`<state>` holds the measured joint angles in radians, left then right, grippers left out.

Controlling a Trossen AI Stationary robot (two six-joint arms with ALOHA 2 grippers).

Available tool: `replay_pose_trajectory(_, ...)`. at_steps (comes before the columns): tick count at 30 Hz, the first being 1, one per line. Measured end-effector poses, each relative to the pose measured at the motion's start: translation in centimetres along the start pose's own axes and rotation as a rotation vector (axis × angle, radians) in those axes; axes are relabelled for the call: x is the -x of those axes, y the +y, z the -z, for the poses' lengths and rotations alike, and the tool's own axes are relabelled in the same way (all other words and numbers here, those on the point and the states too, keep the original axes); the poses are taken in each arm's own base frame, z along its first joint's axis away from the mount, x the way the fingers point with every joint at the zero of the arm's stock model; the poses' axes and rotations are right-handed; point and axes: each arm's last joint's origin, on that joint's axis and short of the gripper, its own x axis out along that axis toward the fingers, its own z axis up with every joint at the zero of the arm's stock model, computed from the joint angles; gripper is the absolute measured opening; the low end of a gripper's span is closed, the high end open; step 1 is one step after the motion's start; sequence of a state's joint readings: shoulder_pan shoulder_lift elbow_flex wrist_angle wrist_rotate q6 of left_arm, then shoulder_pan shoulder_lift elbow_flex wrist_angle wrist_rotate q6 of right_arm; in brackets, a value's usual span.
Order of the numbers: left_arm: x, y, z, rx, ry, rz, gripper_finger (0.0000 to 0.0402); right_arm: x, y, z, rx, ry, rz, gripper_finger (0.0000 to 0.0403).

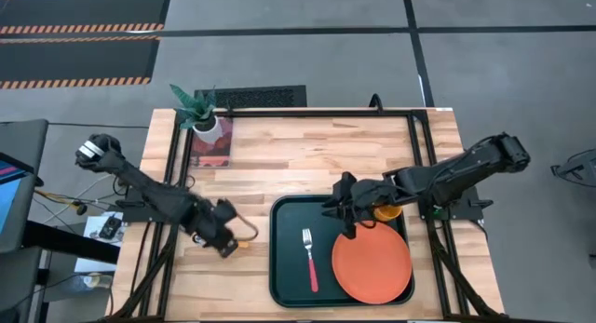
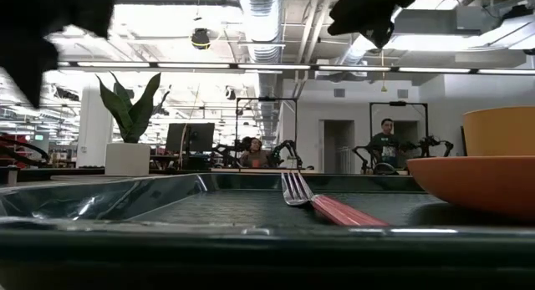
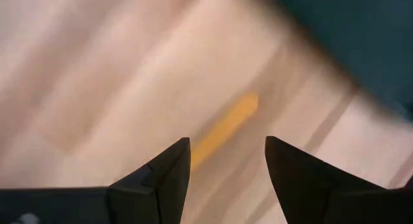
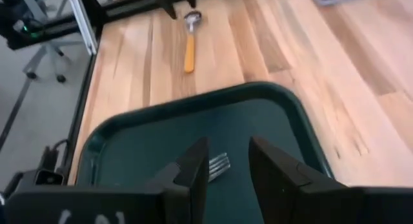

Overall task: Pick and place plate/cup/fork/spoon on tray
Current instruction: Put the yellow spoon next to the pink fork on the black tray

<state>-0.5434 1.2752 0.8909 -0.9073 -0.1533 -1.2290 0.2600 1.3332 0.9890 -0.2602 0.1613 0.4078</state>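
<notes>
The dark tray lies at the table's near middle. The orange-red plate rests flat on its right half, and the red-handled fork lies to the left of the plate, tines toward the far edge. The orange-yellow cup stands at the tray's far right corner, partly hidden by my right arm. The spoon lies on the wood just left of the tray. My left gripper is open above the spoon's orange handle. My right gripper is open and empty above the tray's far part, beyond and to the right of the fork tines.
A potted plant on a red book stands at the table's far left. A black frame runs along the far edge and sides. Bare wood lies between the plant and the tray. People sit in the room beyond the table.
</notes>
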Motion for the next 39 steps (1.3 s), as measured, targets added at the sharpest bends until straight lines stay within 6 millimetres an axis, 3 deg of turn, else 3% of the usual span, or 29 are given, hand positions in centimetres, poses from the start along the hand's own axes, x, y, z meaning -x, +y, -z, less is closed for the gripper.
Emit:
replay_pose_trajectory(4, -1.2, 0.1, 2.2, -0.035, 0.028, 0.009, 0.0187, -0.9, 0.6, 0.6, 0.015, 0.024, -0.004, 0.0135)
replay_pose_trajectory(14, -3.9, 2.5, 4.6, -0.148, 0.081, -0.090, 0.0187, -3.1, 1.6, 2.1, 0.010, 0.089, -0.016, 0.0134)
replay_pose_trajectory(26, -6.2, 3.9, 5.4, -0.202, 0.117, -0.037, 0.0187, -2.4, 2.4, 1.9, -0.017, 0.060, -0.049, 0.0128)
replay_pose_trajectory(35, -8.2, 3.6, 5.8, -0.387, 0.157, -0.122, 0.0186, -2.4, 2.4, 1.9, -0.039, 0.058, -0.048, 0.0128)
replay_pose_trajectory(39, -8.6, 3.2, 5.8, -0.410, 0.184, -0.143, 0.0154, -2.4, 2.4, 1.9, -0.063, 0.056, -0.049, 0.0128)
